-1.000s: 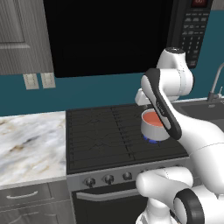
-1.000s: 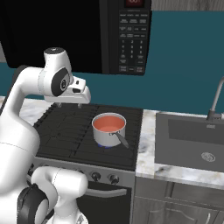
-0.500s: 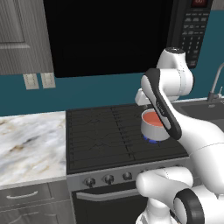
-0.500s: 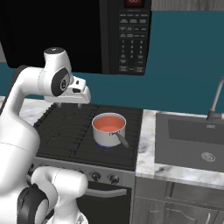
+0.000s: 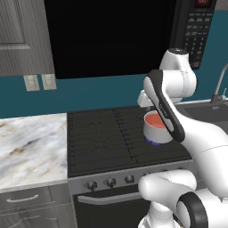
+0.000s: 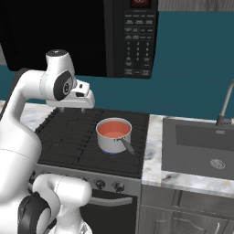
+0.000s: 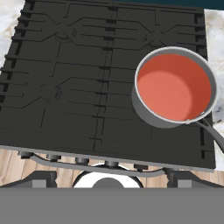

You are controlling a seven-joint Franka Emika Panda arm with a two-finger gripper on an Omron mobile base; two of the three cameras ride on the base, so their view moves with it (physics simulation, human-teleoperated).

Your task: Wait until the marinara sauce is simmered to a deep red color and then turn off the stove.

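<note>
The marinara sauce (image 7: 173,87) is a smooth orange-salmon disc in a small steel saucepan (image 7: 144,111), whose thin handle points toward the front right. The pan sits on the right front burner of the black stove (image 7: 74,74), and a blue flame (image 5: 153,143) shows under it. The same sauce (image 6: 113,128) appears from the right base. Small round knobs (image 6: 98,184) line the steel front. My gripper (image 6: 73,109) hangs open above the middle of the grates, left of the pan, pointing down, with nothing between its fingers (image 7: 41,177).
A black microwave (image 6: 137,36) with a keypad hangs above the stove. To the right lie a sink (image 6: 201,146) and a faucet (image 6: 225,105). A marble counter (image 5: 31,147) lies to the left, under wall outlets (image 5: 39,82).
</note>
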